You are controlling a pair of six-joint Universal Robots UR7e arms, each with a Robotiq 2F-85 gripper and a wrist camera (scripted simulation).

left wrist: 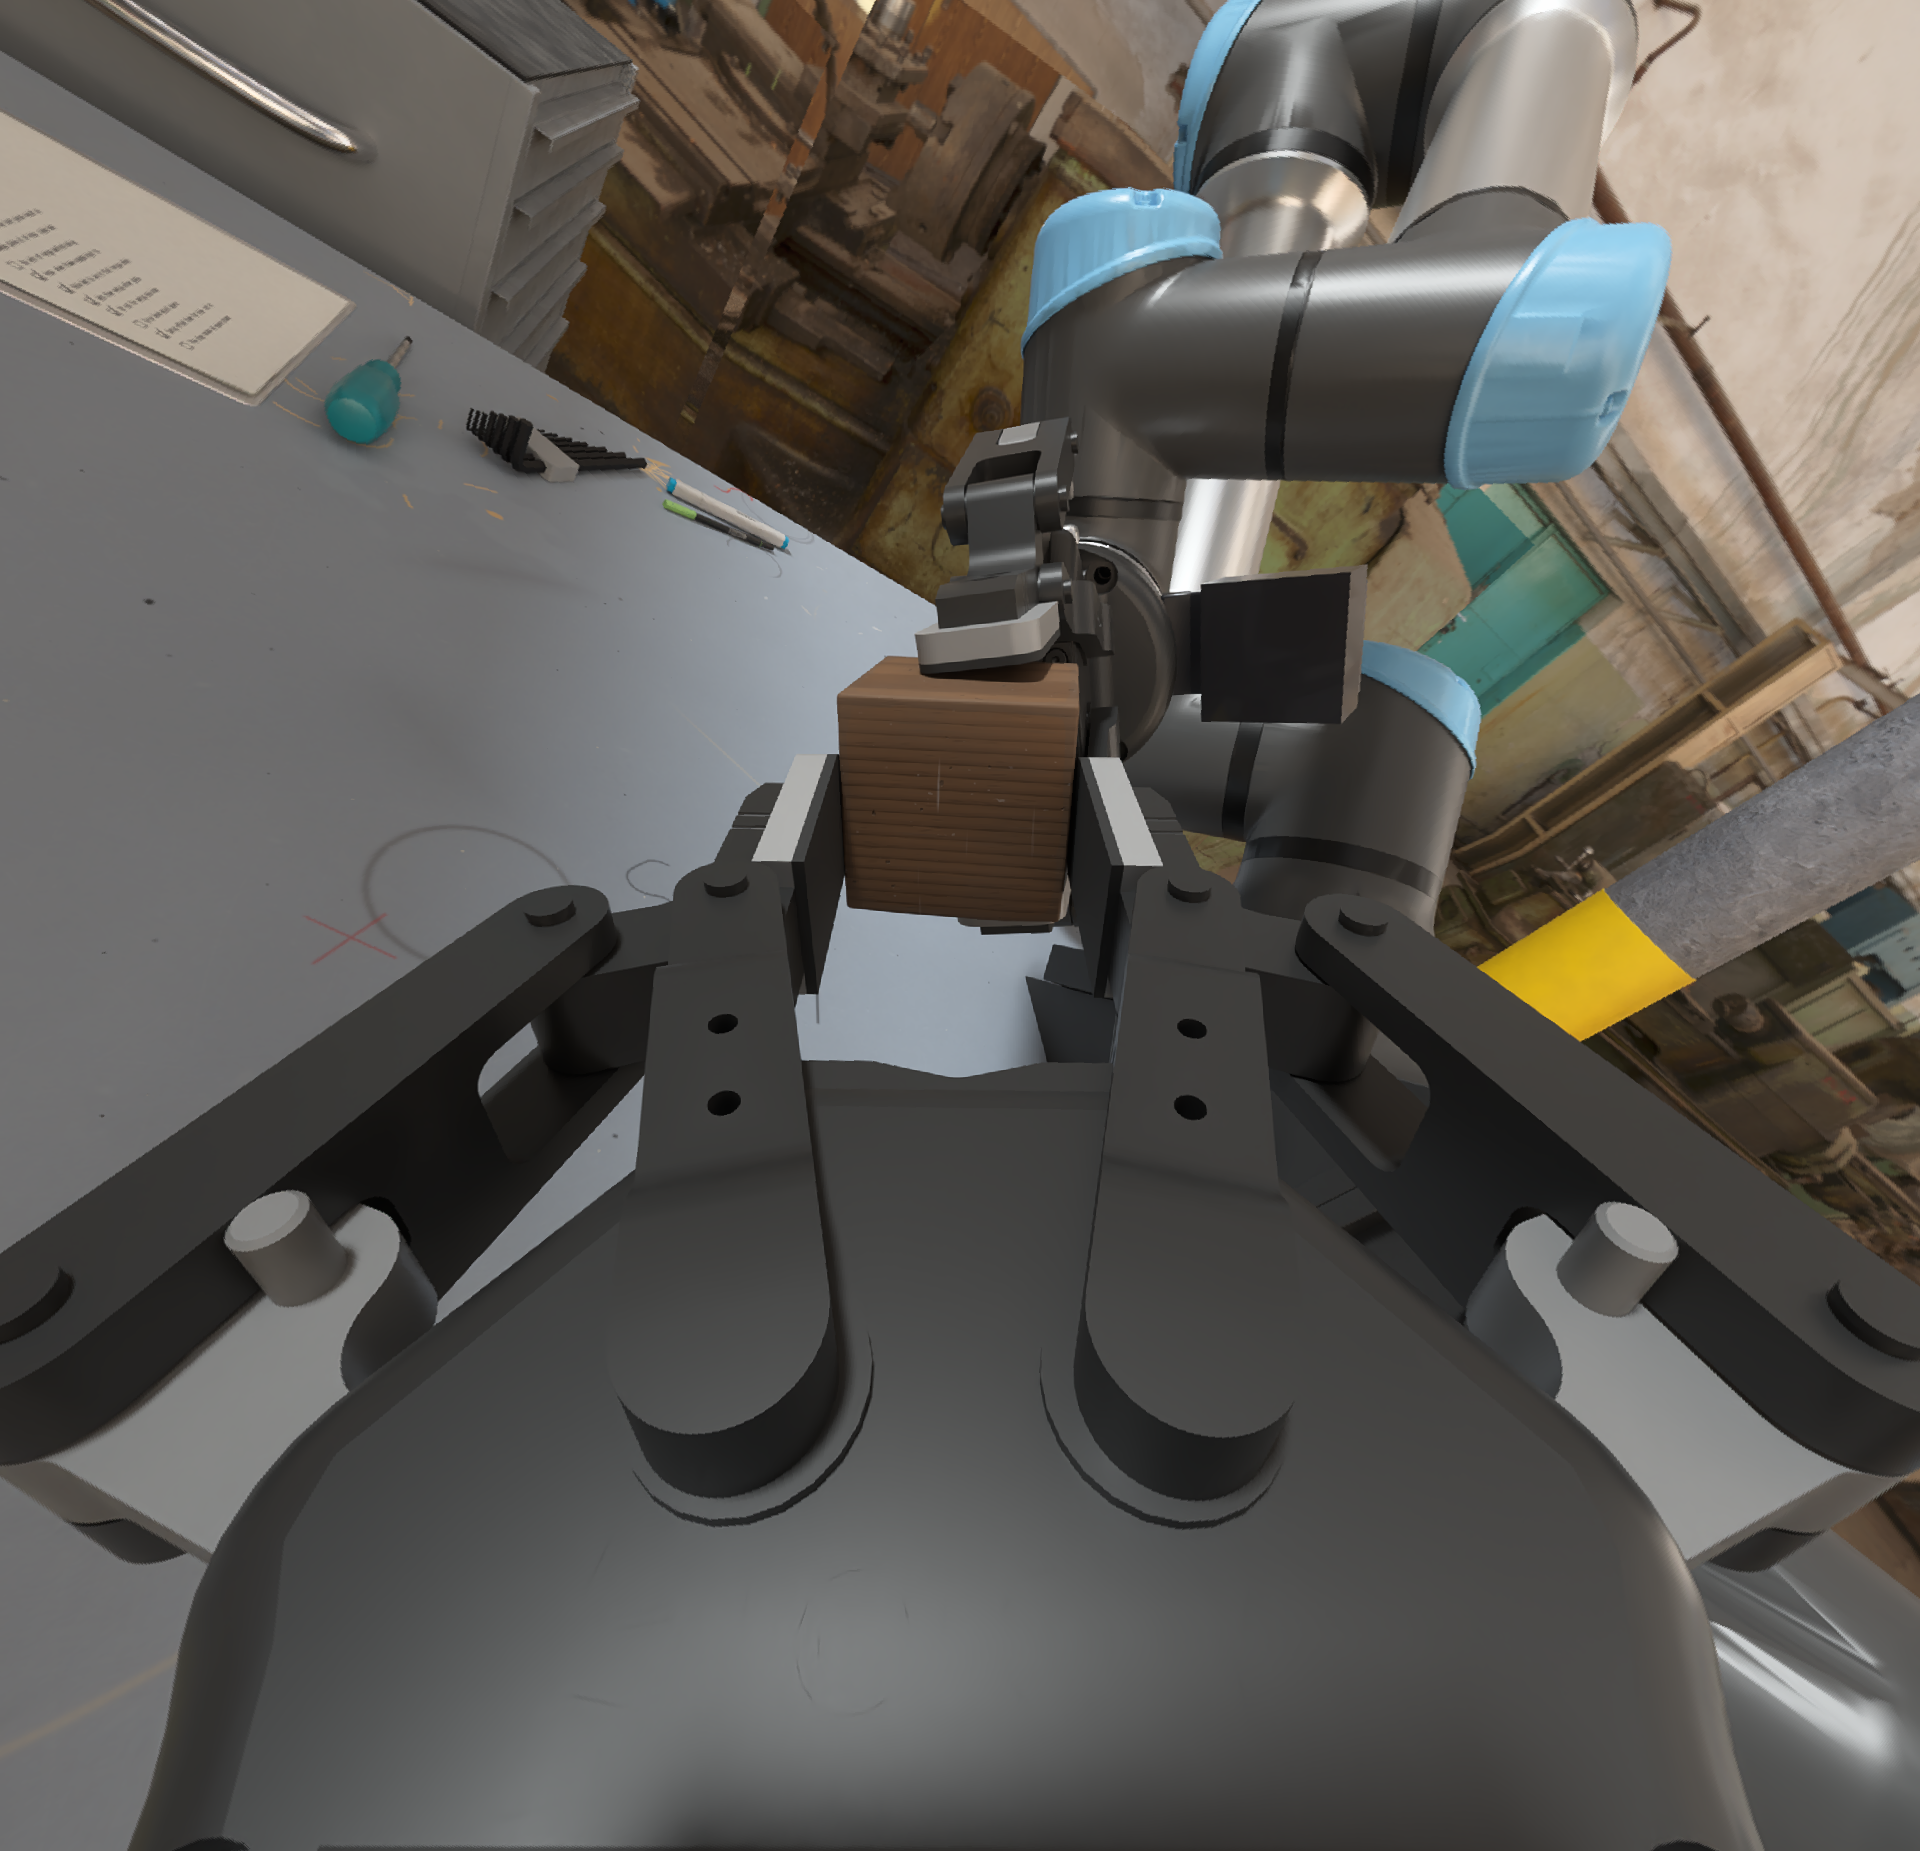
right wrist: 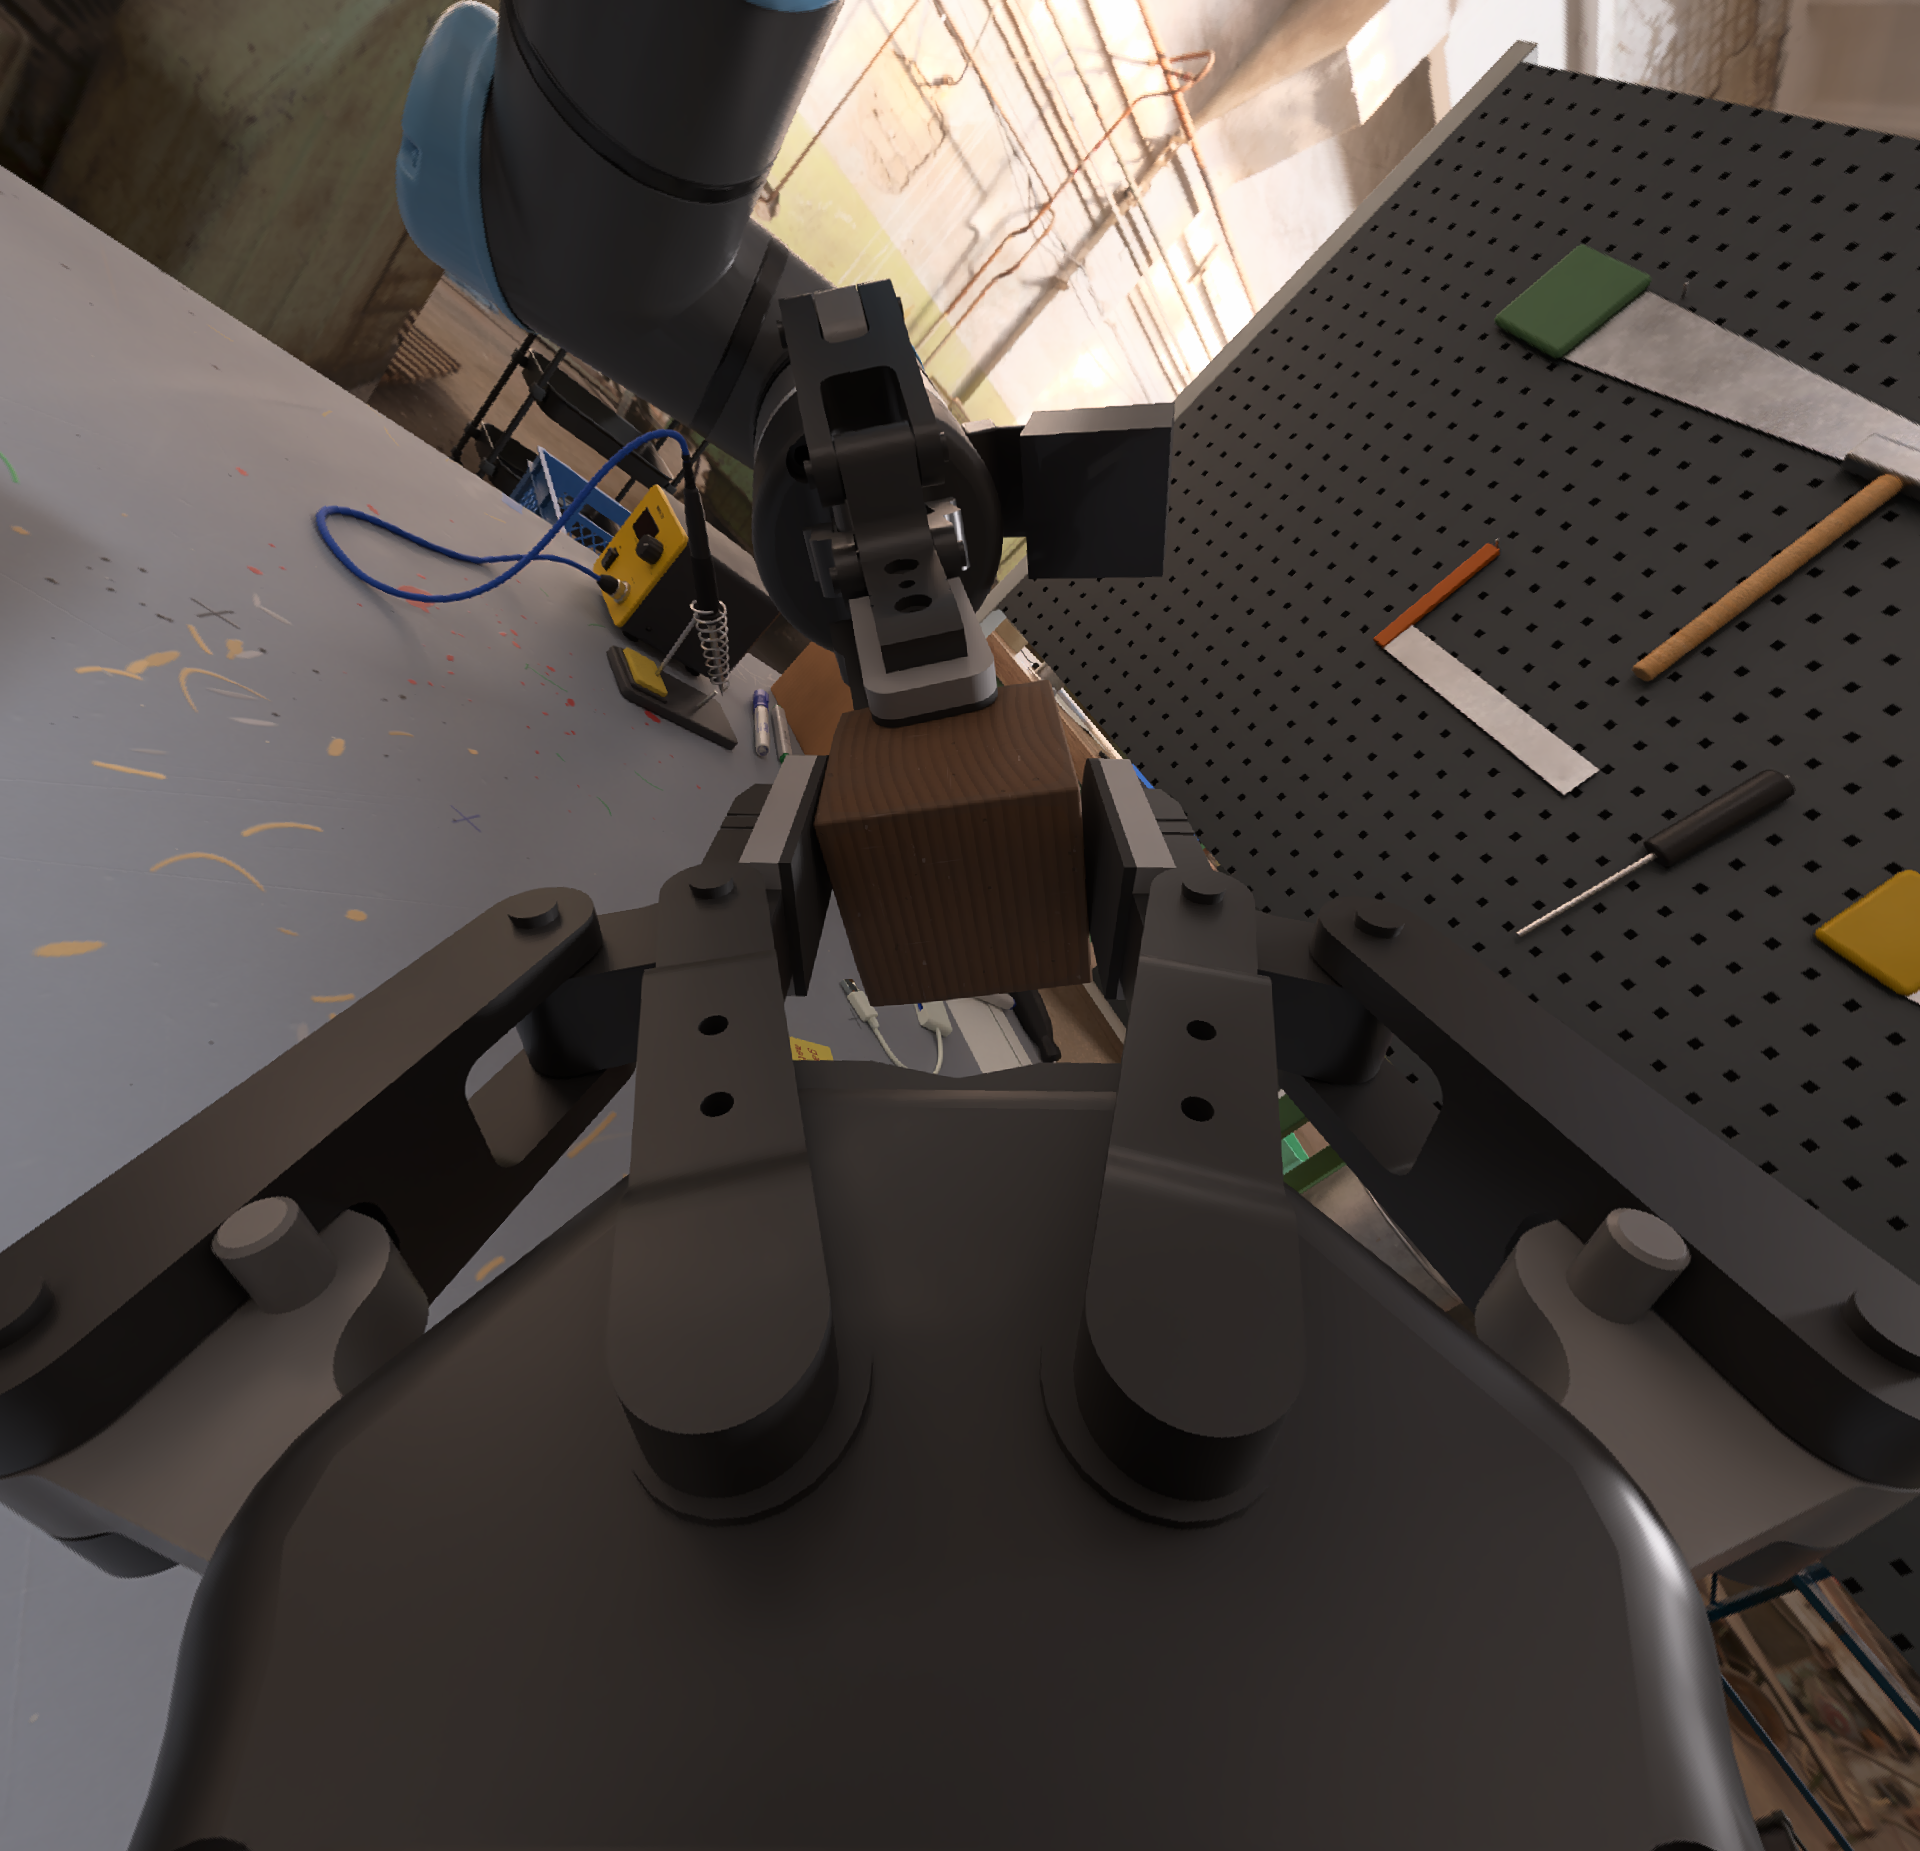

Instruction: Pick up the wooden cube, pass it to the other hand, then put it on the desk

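Cube [left wrist: 954, 785] was mid-handover above the desk [left wrist: 312, 721] — I had both the left gripper [left wrist: 956, 825] and the right gripper [right wrist: 951, 845] pinching it; release and placing remained.

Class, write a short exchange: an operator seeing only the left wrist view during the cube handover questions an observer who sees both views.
Operator: What sits behind my left arm?
Observer: A yellow soldering station with a blue cable, on the desk.
Operator: What else is out of my sight?
Observer: Beside the cube, a black pegboard holding a hammer and a saw.
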